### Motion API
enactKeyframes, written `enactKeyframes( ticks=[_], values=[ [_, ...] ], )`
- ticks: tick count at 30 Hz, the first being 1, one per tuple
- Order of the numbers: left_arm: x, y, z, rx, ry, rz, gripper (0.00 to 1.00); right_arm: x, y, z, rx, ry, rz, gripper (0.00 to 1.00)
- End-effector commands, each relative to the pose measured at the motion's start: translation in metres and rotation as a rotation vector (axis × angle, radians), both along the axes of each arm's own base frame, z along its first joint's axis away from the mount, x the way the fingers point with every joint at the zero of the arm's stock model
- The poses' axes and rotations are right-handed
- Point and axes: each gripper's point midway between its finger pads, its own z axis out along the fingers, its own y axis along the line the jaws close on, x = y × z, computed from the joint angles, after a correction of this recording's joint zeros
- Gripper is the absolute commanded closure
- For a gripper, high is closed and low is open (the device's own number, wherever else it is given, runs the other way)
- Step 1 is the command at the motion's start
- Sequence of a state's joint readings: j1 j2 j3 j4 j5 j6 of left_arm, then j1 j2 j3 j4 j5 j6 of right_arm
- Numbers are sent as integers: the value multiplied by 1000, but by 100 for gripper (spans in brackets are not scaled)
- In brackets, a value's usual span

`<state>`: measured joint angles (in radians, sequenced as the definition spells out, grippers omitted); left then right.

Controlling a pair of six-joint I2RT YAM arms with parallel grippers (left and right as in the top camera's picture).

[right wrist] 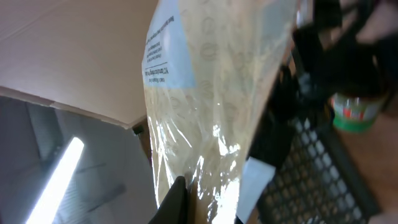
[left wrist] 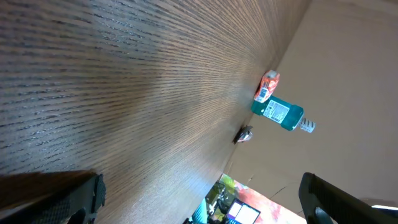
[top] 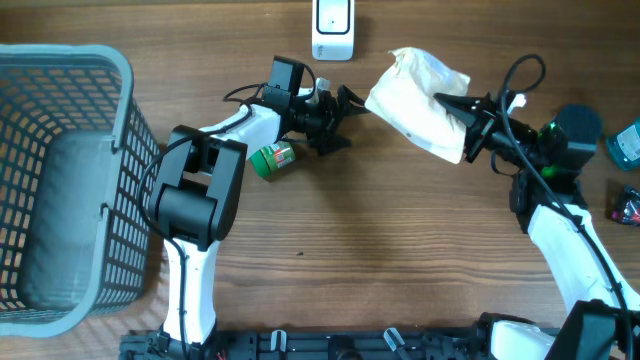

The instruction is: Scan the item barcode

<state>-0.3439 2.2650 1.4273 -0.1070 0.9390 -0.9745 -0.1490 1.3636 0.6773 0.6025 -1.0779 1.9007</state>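
The item is a cream plastic bag [top: 415, 95], lifted above the table at the back right of centre. My right gripper [top: 458, 122] is shut on its right end. From the right wrist, the bag [right wrist: 211, 93] fills the middle of the frame, with a pale blue printed label [right wrist: 165, 62] on its upper left. The gripper [right wrist: 205, 208] pinches the bag's lower edge, and one dark finger [right wrist: 176, 202] shows. A white scanner [top: 333, 30] stands at the table's back edge. My left gripper [top: 345, 122] hangs open just left of the bag and holds nothing [left wrist: 199, 211].
A green can [top: 272, 158] lies beside the left arm. A grey mesh basket [top: 120, 150] fills the left side. A teal bottle [left wrist: 278, 112] and an orange packet [left wrist: 268, 84] lie near the right edge, with a dark small item [top: 628, 205] close by.
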Motion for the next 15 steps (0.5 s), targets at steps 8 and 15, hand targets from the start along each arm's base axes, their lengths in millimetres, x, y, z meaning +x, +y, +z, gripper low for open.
enactKeyframes(
  ticks=[8,15],
  values=[
    [3,57,-90,403,-24,120,0,48,17,-1,-109,-355,-28,95],
    [41,62,-27,429,-242,152,0,55,13,-1,-118,-402,-37,95]
  ],
)
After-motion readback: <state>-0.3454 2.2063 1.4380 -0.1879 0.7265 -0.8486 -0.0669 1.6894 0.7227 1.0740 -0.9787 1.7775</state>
